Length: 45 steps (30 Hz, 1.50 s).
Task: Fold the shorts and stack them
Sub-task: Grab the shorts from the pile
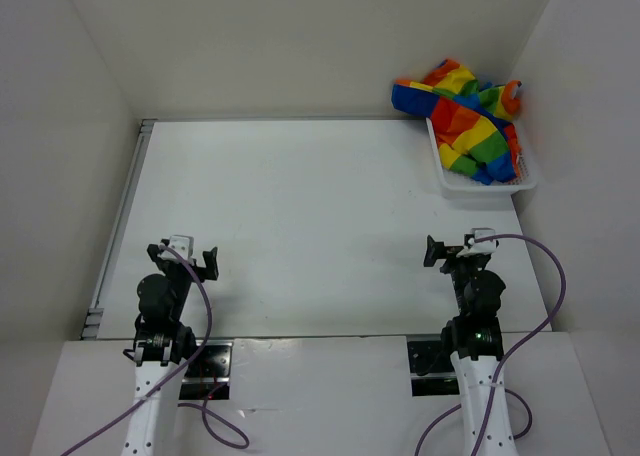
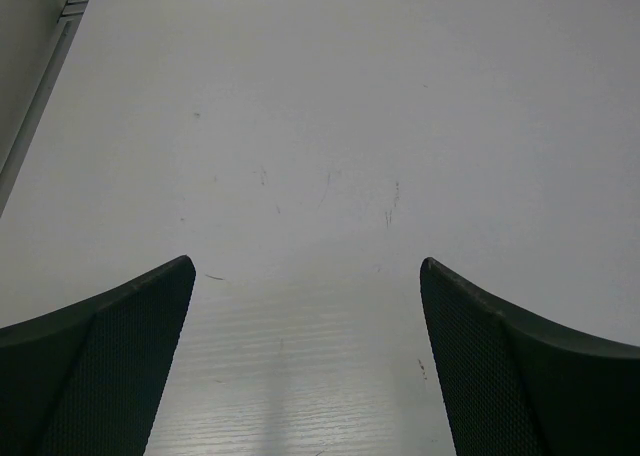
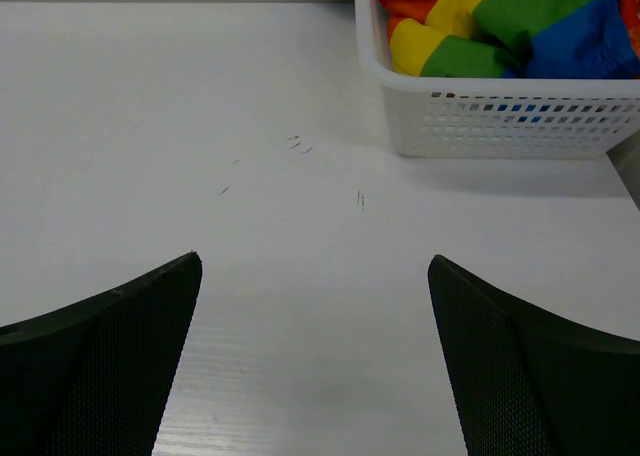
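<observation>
Black fingers point(image 3: 100, 356) of the right gripper point(image 3: 313, 266) stand apart, holding nothing; left gripper point(image 2: 305, 266) likewise released. Both hang over the table point(image 1: 300, 206), on the near side of the basket point(image 3: 500, 121). Shorts point(image 1: 470, 116) lie heaped in the basket, spilling over its far rim. Advised: right arm reaches in, pinches the top cloth only, lifts clear of the rim.

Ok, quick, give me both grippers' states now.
Left gripper: open, holding nothing.
Right gripper: open, holding nothing.
</observation>
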### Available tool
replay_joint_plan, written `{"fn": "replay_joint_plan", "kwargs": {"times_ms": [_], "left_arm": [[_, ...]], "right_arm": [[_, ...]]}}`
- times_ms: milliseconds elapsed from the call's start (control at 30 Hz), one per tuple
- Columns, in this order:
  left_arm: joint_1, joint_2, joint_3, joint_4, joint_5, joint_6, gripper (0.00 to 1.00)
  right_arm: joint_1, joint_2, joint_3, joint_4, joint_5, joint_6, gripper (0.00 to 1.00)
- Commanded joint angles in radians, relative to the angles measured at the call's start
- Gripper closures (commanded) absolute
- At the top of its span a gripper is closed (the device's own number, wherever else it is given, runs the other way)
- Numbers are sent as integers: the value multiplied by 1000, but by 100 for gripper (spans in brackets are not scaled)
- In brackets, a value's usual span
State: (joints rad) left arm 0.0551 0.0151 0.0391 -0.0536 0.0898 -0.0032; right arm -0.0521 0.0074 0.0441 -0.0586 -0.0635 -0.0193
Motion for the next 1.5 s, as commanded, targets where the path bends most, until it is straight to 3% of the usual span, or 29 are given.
{"fn": "replay_joint_plan", "kwargs": {"times_ms": [0, 133, 167, 200, 267, 300, 333, 367, 400, 433, 467, 500, 533, 633, 667, 700, 733, 767, 800, 833, 867, 933, 967, 1000, 1033, 1067, 1100, 1167, 1467], "left_arm": [[-5, -40, -25, 21, -5, 3, 0], [-5, -40, -25, 21, 22, 3, 0], [-5, -40, -25, 21, 22, 3, 0], [-5, -40, -25, 21, 22, 3, 0], [-5, -40, -25, 12, 68, 3, 0], [-5, -40, 7, 2, 171, 3, 0], [-5, -40, 7, 1, 289, 3, 0], [-5, -40, 22, -20, 389, 3, 0], [-5, -40, 22, 3, 453, 3, 0], [-5, -40, 36, -14, 528, 3, 0], [-5, -40, 51, -158, 756, 3, 0], [-5, -40, 51, -280, 769, 3, 0], [-5, -40, 10, -164, 769, 3, 0], [-15, 2, -31, 253, 757, 3, 0], [-15, 123, 13, 334, 772, 3, 0], [-27, 210, 57, 410, 781, 3, 0], [-38, 318, 123, 411, 772, 3, 0], [-52, 597, 216, 394, 705, 3, 0], [-98, 744, 475, 320, 639, 3, 0], [-127, 1022, 631, 261, 569, 3, 0], [-145, 1130, 768, 233, 495, 3, 0], [-155, 1291, 1016, 247, 386, 3, 0], [-165, 1432, 1109, 171, 372, 3, 0], [-166, 1503, 1207, -23, 352, 3, 0], [-176, 1637, 1304, -104, 343, 3, 0], [-176, 1696, 1470, -170, 343, 3, 0], [-176, 1747, 1534, -266, 353, 3, 0], [-163, 1853, 1629, -307, 390, 3, 0], [-230, 1904, 1562, -252, 436, 3, 0]], "right_arm": [[8, -18, -39, 52, 7, 7, 2], [8, -18, -39, 52, -19, -7, 2], [8, -18, -39, 83, -76, -112, 2], [8, -18, -39, 117, -257, -258, 2], [8, -18, -9, 198, -355, -329, 2], [8, -18, 6, 181, -513, -645, 0], [8, -18, 38, -110, -653, -1093, 0], [8, -18, 39, -259, -654, -1600, 0], [17, -18, 11, -238, -622, -1774, 2], [17, -18, -13, -45, -637, -1733, 1], [17, -18, -33, 54, -638, -1733, 1], [17, -18, -32, 156, -648, -1515, 1], [29, -18, -9, 310, -671, -1369, 1], [38, 144, 164, 289, -629, -1280, 0], [38, 239, 316, 269, -589, -1241, 0], [38, 487, 420, 232, -541, -1157, 1], [38, 628, 533, 185, -419, -1083, 1], [47, 767, 773, 108, -336, -974, 1], [47, 1039, 883, 85, -235, -853, 1], [47, 1157, 978, 74, -32, -639, 1], [25, 1251, 1136, 37, 17, -569, 1], [-81, 1508, 1293, -100, -34, -463, 1], [-110, 1595, 1461, -169, -82, -424, 1], [-133, 1679, 1547, -290, -82, -389, 1], [-167, 1842, 1708, -334, -82, -327, 1], [-181, 1908, 1770, -363, -41, -302, 1], [-192, 1960, 1810, -363, -26, -280, 1], [-201, 2052, 1844, -319, 58, -263, 1], [-233, 2223, 1858, -253, 229, -276, 1]]}}
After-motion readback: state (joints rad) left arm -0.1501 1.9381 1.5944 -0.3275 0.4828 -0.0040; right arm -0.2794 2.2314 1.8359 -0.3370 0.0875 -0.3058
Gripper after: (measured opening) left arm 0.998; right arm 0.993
